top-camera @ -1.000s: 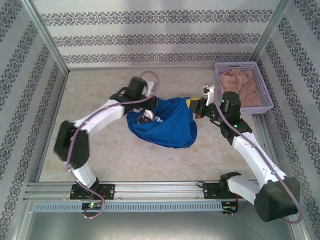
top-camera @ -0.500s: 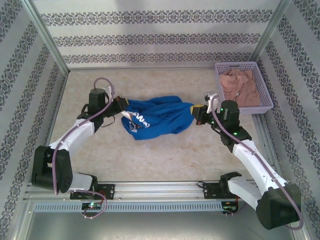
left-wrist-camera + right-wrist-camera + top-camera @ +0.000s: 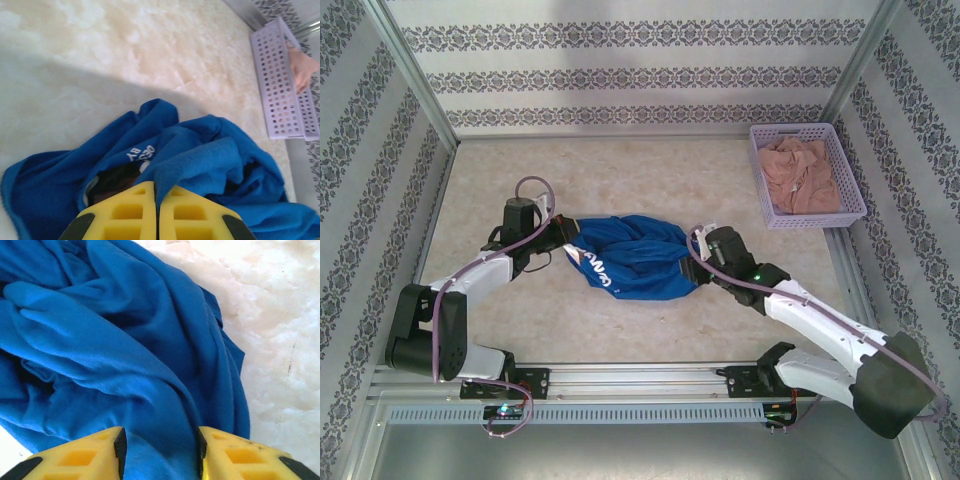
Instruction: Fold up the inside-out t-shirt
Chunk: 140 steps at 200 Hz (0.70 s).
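The inside-out t-shirt lies bunched in a royal-blue heap mid-table, with white print showing near its left end. My left gripper is at that left end. In the left wrist view its yellow fingers are shut on a fold of the blue fabric, just beside the lettering. My right gripper is at the shirt's right end. In the right wrist view it stands open, its jaws apart, with blue cloth lying loose between and beyond them.
A lilac perforated basket holding a pinkish-beige garment stands at the back right; its side wall shows in the left wrist view. Patterned walls enclose the pale table. A metal rail runs along the near edge.
The right gripper has opened, let go of the shirt's right end and dropped nearer and lower. The stretched shirt has settled onto the table. The left gripper keeps its hold.
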Each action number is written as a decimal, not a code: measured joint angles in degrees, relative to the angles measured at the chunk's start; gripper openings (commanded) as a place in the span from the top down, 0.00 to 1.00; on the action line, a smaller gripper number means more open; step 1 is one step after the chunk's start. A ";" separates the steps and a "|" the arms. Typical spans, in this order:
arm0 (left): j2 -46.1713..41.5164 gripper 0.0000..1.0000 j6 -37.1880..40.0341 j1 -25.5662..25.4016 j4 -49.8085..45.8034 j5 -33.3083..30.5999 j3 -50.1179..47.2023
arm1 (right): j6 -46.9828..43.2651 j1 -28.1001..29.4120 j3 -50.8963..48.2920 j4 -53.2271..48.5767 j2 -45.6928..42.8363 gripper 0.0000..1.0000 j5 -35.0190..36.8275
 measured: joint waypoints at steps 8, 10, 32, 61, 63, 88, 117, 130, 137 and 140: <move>0.00 1.00 0.15 -0.17 0.39 0.72 0.02 | -1.51 0.98 0.81 0.04 0.11 0.48 1.16; 0.00 1.00 0.24 -0.20 0.46 0.87 0.02 | -1.75 1.18 1.05 0.04 0.24 0.47 1.29; 0.00 1.00 0.66 -0.44 0.85 2.08 0.13 | -7.26 3.48 7.15 0.63 4.87 0.36 3.41; 0.00 1.00 0.92 -0.46 0.83 2.67 0.76 | -13.94 6.84 14.47 2.38 14.14 0.35 2.60; 0.00 1.00 0.92 -0.48 0.83 2.67 0.85 | -14.38 6.95 14.91 2.40 14.97 0.35 2.27; 0.00 1.00 1.16 -0.48 0.76 2.69 1.33 | -18.38 7.63 18.84 1.97 22.69 0.35 -0.85; -0.07 1.00 1.75 -0.50 0.74 2.67 1.64 | -21.16 7.87 22.49 0.22 30.23 0.37 -3.15; -0.07 1.00 2.03 -0.52 0.70 2.67 1.75 | -22.23 8.00 24.15 -0.63 33.14 0.49 -3.48; -0.07 1.00 2.19 -0.52 0.70 2.67 1.77 | -22.64 8.00 24.94 -0.98 34.42 0.62 -3.52; -0.07 1.00 2.23 -0.52 0.70 2.67 1.77 | -22.49 8.00 25.29 -1.18 34.97 0.68 -3.45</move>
